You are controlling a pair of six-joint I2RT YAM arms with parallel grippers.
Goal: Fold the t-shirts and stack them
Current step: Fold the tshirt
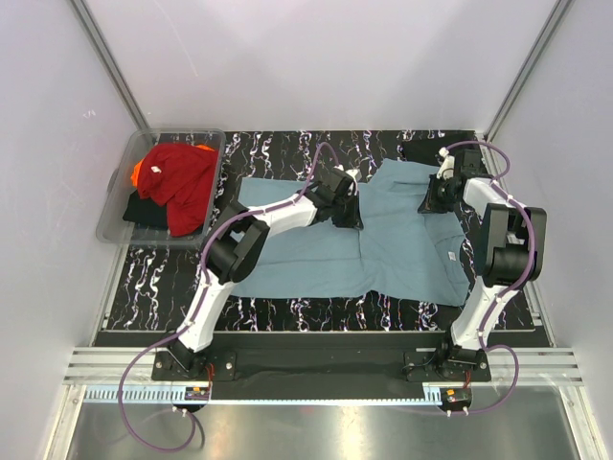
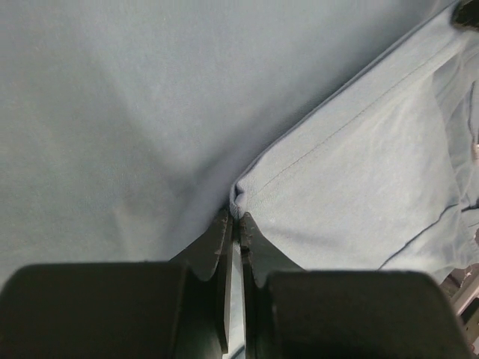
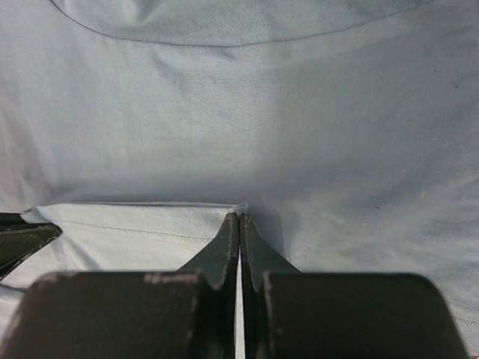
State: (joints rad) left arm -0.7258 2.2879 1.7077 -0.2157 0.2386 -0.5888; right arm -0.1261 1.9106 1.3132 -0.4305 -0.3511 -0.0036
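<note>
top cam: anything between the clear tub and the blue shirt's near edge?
Only part of the left arm, crossing the gap: otherwise bare marbled tabletop separates the tub from the blue shirt, in the top view.

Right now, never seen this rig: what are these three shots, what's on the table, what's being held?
The overhead view shows two robot arms bolted at the table's near edge. The other two views come from cameras on each wrist, looking past that arm's own fingers.

On the dark marbled table a dusty teal-blue t-shirt lies spread out. At far left a clear plastic tub holds a red shirt over orange and black ones.

The left gripper looks closed, pinching a hemmed corner of the blue shirt. The right gripper is shut at the other end of the same hemmed edge; whether cloth sits between its fingers isn't clear.
</note>
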